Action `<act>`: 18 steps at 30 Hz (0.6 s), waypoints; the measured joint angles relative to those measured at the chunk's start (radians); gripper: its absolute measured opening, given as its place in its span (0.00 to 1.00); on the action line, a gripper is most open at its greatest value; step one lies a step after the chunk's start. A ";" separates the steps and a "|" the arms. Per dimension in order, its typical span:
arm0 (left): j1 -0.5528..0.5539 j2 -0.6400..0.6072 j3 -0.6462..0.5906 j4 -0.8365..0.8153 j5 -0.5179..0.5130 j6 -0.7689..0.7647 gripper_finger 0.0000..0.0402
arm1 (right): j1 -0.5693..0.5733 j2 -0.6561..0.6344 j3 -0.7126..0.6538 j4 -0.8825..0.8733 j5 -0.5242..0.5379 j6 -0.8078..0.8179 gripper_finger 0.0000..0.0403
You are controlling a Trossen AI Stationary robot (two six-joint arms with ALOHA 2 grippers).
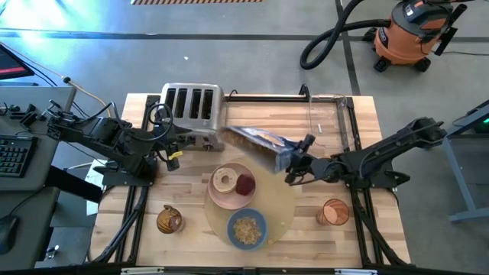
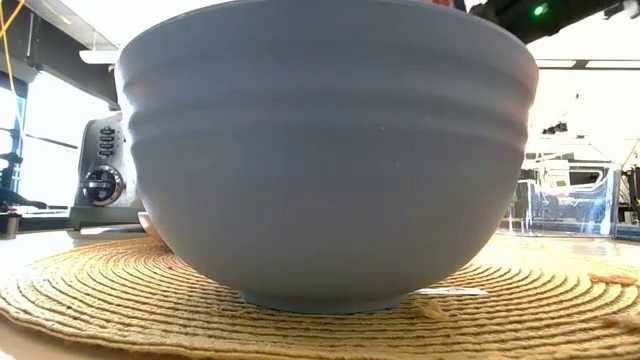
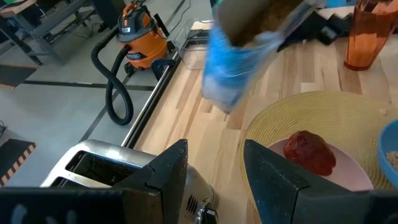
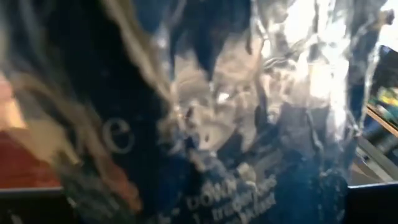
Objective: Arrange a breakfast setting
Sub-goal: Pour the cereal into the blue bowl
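Observation:
A round tan placemat (image 1: 281, 205) bears a pink plate (image 1: 229, 195) with a tan bagel (image 1: 225, 180) and a red fruit (image 1: 245, 184). Nearer on the mat stands a blue bowl (image 1: 247, 229) of cereal flakes (image 1: 246, 228); this bowl (image 2: 330, 150) fills the low view. My right gripper (image 1: 294, 164) is shut on a clear crinkled cereal package (image 1: 256, 143) with a blue end, just past the plate's far side. My left gripper (image 3: 214, 155) stands open and empty beside the steel toaster (image 1: 191, 114). My right gripper holds the package by its blue end (image 1: 284, 158), coming roughly level from the table's right. The package stretches away from the fingers toward the toaster, tilted and lifted clear of the table. In the right wrist view the plastic (image 4: 205, 124) fills the picture and hides the fingers.
An orange cup (image 1: 335, 211) stands at the near right beside the mat, and a small brown thing (image 1: 169, 220) at the near left. A clear box (image 1: 330, 121) sits at the far right. Off the table, an orange vacuum (image 1: 412, 34) stands on the floor.

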 joint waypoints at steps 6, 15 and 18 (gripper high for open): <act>0.000 0.000 0.000 0.001 0.000 0.000 0.37 | -0.044 0.086 0.007 0.035 0.108 0.133 0.61; 0.000 0.000 0.000 0.001 0.000 0.000 0.37 | -0.105 0.264 0.008 0.215 0.289 0.318 0.61; 0.000 0.000 0.000 0.001 0.000 0.000 0.37 | -0.130 0.328 0.008 0.302 0.323 0.349 0.61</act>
